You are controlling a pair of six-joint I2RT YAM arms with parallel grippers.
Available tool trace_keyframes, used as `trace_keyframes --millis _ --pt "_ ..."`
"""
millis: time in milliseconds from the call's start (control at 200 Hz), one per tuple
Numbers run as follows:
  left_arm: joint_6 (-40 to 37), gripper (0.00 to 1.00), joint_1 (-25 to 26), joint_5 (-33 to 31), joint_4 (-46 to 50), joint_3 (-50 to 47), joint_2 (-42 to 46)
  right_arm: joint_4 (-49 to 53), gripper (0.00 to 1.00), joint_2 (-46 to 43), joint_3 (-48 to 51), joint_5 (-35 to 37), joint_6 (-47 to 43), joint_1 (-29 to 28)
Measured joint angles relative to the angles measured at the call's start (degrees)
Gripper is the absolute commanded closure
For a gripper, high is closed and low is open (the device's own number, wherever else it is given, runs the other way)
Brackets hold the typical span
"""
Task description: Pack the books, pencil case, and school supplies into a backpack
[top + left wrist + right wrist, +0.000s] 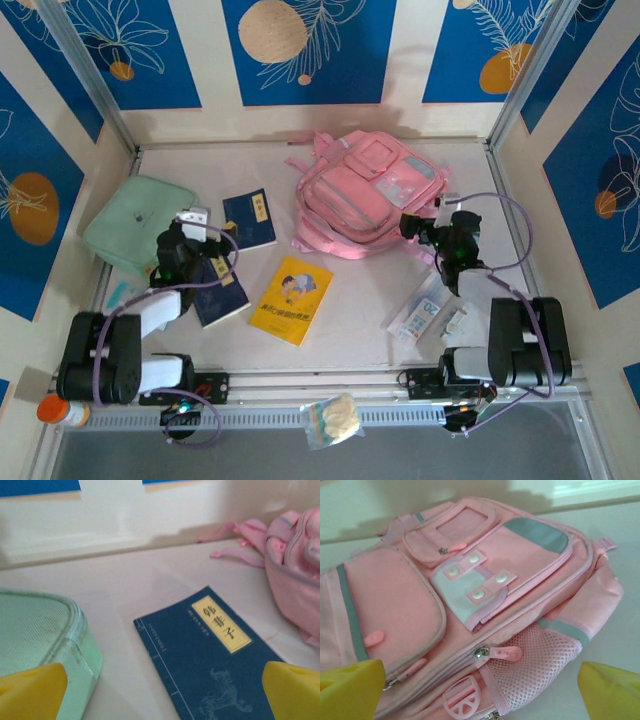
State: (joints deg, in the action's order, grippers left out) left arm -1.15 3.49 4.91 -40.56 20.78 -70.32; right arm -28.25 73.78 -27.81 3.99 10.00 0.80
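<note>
Nothing packed, left hand and right hand wide and empty; next, probably unzip the pink backpack at 1 o'clock.

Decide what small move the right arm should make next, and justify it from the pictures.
Probably lower the open right gripper onto the pink zip pull and pinch it: the backpack looks zipped shut, the books lie outside it on the table, and that pull sits just ahead of the gripper.

An orange-capped bottle stands well behind the left gripper, off to its left. A clear bag of pale pieces lies far behind it, to its right. Blue patterned wall panels rise ahead.
</note>
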Motion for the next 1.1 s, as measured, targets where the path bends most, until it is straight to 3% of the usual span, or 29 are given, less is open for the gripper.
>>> trace_keyframes --millis 190,480,815,1100 --pt "8.85 0.01 0.0 0.04 11.67 5.07 7.34 13.57 0.01 -4.98 -6.62 1.2 13.44 3.41" --pt "24.7 0.01 -0.13 0.46 19.82 7.13 8.94 30.34 0.01 -3.93 -11.58 -2.25 29.22 12.7" --pt "34.97 0.01 2.05 7.8 27.98 8.68 10.23 43.58 0.01 -2.78 -15.76 -9.31 34.21 3.19" --pt "38.91 0.01 18.34 6.51 29.99 8.7 10.78 45.48 0.09 8.07 -19.12 -11.85 37.11 -9.42"
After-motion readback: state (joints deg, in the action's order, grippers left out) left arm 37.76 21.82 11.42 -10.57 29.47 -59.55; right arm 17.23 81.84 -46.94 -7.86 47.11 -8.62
